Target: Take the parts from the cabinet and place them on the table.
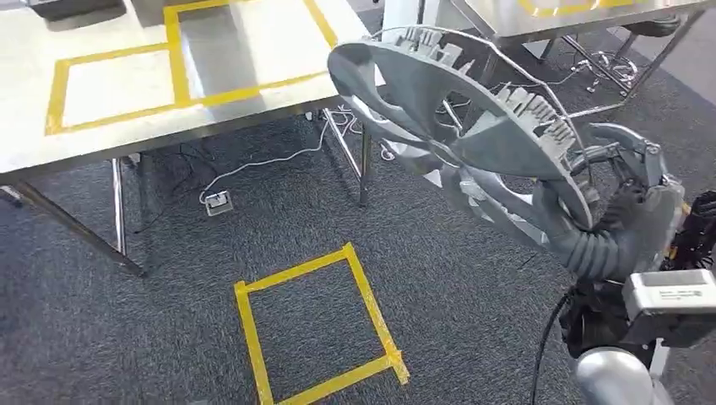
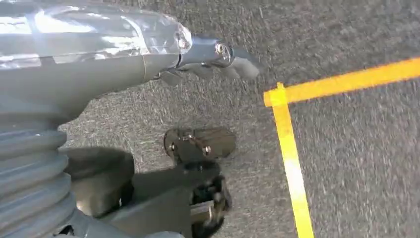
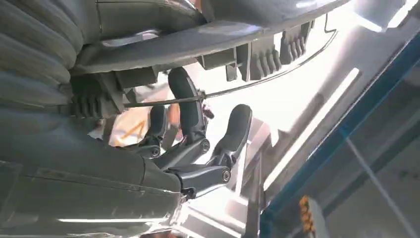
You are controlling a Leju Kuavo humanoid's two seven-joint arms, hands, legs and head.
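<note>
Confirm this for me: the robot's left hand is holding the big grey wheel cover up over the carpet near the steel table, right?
Not quite: the right hand holds the grey wheel cover, as the head view shows. The left hand hangs over the carpet holding nothing. The rest stands: the cover is raised near the steel table.

A pale metal surface (image 1: 127, 126) on thin legs carries yellow tape rectangles (image 1: 177, 59), standing on a dark grey carpeted floor (image 1: 169, 337) that bears a yellow tape square (image 1: 317, 329), loose white cables (image 1: 270, 160) and a small socket box (image 1: 218, 202).
</note>
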